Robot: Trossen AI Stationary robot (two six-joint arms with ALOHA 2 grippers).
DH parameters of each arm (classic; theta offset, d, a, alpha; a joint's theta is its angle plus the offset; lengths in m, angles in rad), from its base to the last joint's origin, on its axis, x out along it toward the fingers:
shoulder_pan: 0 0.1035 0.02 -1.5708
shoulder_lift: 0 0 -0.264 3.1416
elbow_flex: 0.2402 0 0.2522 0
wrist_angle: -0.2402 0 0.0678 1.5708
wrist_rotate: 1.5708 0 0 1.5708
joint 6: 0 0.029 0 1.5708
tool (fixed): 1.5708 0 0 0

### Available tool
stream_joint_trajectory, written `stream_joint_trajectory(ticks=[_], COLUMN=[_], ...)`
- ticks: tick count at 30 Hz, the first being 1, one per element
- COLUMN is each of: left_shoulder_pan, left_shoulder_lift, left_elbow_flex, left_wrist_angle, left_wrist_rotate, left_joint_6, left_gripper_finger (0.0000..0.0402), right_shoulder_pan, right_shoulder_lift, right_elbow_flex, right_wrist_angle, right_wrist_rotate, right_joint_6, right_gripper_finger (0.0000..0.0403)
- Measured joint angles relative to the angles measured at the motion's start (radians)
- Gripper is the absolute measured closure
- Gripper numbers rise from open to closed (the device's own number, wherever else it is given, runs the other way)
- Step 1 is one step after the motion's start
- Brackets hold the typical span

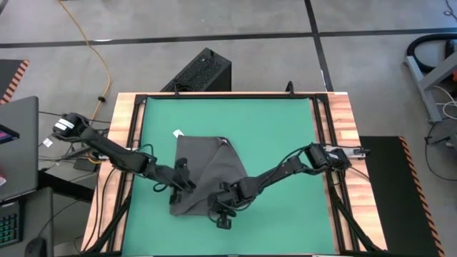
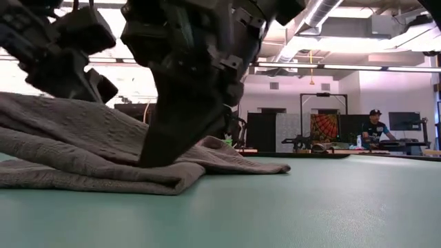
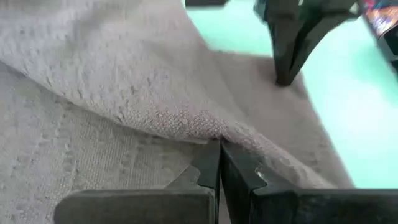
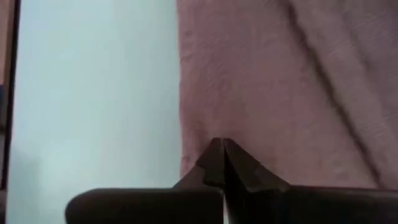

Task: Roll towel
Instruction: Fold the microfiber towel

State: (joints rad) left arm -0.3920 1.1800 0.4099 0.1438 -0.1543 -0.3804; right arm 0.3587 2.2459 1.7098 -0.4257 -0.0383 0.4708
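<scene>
The dark grey towel [image 1: 207, 168] lies rumpled on the green mat [image 1: 278, 128], and its white tag [image 1: 178, 133] is at the far left corner. My left gripper [image 1: 187, 183] is over the towel's left part, shut on a raised fold [image 3: 219, 144]. My right gripper [image 1: 221, 195] is at the towel's near right part, shut with its tips down on the cloth [image 4: 222, 144]. In the low view it stands large in the middle [image 2: 148, 158], with the left gripper [image 2: 76, 65] higher up behind it. The right gripper's fingers also show in the left wrist view [image 3: 285, 62]. My left gripper pinches a raised fold of the towel [image 3: 205, 127] between its two fingertips and comes at it slanting down from the table's left. The cloth rises in a ridge to the fingers, and the rest lies on the mat. My right gripper has its shut fingertips on the towel close to its edge [image 4: 193, 134], slanting down from the table's right. The tips meet the cloth where it lies on the mat [image 2: 172, 172]. The fingers hide how many layers they have.
Bare green mat lies to the right [image 1: 285, 164] and beyond the towel. Wooden table borders [image 1: 343, 128] frame the mat. A black box [image 1: 203, 71] stands on the floor behind the table, and a laptop [image 1: 18, 143] is at the left. A person [image 2: 375, 124] stands far back in the room.
</scene>
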Motion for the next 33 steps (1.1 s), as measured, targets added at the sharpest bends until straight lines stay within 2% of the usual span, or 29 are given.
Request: stream_joint_trajectory(ticks=[9, 13, 16, 19, 22, 27, 30, 33], left_shoulder_pan=[-0.002, -0.07, -0.152, -0.226, -0.278, -0.29, -0.281, -0.252], left_shoulder_lift=[-0.235, -0.275, -0.21, -0.111, -0.01, 0.132, 0.158, 0.193], left_elbow_flex=[0.01, 0.094, 0.191, 0.296, 0.336, 0.335, 0.338, 0.334], left_wrist_angle=[-0.135, -0.221, -0.291, -0.391, -0.46, -0.435, -0.316, -0.312], left_wrist_rotate=[-0.019, -0.063, -0.127, -0.139, -0.136, -0.104, -0.066, 0.004], left_joint_6=[-0.06, -0.002, 0.07, 0.133, 0.174, 0.238, 0.305, 0.368], left_gripper_finger=[0.0401, 0.0401, 0.0401, 0.0402, 0.0401, 0.0401, 0.0401, 0.0401], right_shoulder_pan=[0.019, 0.011, -0.001, -0.007, -0.007, -0.007, -0.007, -0.008], right_shoulder_lift=[-0.003, -0.003, -0.003, -0.003, -0.002, -0.002, -0.001, -0.001], right_elbow_flex=[-0.043, -0.044, -0.044, -0.045, -0.045, -0.045, -0.045, -0.046], right_wrist_angle=[0.018, 0.02, 0.019, 0.022, 0.026, 0.03, 0.037, 0.042], right_wrist_rotate=[-0.01, -0.015, -0.026, -0.026, -0.026, -0.023, -0.019, -0.018], right_joint_6=[0.003, 0.003, 0.017, 0.026, 0.023, 0.019, 0.019, 0.019], right_gripper_finger=[0.0389, 0.0389, 0.0389, 0.0389, 0.0389, 0.0389, 0.0389, 0.0389])
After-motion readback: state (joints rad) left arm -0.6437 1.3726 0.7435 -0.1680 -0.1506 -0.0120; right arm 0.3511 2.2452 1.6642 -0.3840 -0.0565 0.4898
